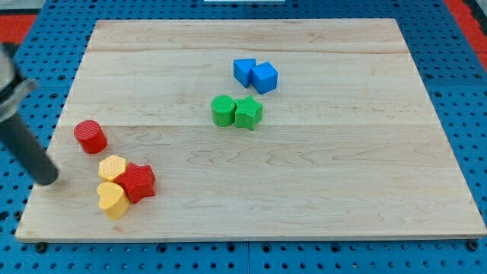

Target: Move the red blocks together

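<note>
**Closing the gap between the two red blocks**

The red cylinder (90, 136) stands alone near the view's left edge of the wooden board (304, 198), close to but apart from the cluster below it. The red star (138, 182) sits lower and slightly to the view's right, touching both the yellow block (112, 167) on its upper left and the yellow heart (112, 199) on its lower left. The upper yellow block lies between the two red pieces – you cannot drive the cylinder straight at the star without striking it.

Judged from this layout, push the cylinder rather than the star, since it is free on all sides. Bring it round the view's right of the upper yellow block, then down onto the star's upper edge. Keep each push short and centred on the cylinder; an off-centre contact will likely make it roll aside.

The rod slants in from the view's upper left, and my tip (49, 180) is moving at the board's left margin, left of the yellow pair and below-left of the cylinder, touching no block. The rod carries no jaws – it holds nothing.

The green pair (237, 111) and blue pair (256, 74) lie well apart from the work.
</note>
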Controlling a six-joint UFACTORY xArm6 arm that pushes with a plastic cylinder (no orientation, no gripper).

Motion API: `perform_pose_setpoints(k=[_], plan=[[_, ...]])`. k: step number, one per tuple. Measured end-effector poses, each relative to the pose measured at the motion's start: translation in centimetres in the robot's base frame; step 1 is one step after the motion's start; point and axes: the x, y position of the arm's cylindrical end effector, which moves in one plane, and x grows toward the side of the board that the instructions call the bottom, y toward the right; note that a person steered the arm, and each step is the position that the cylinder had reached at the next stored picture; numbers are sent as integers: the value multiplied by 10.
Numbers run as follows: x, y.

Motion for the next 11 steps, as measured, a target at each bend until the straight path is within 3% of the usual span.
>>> perform_pose_setpoints(k=[1,3,4,8,9,11], plan=[[61,27],[52,168],[47,116],[-8,103],[2,127],[-26,188]])
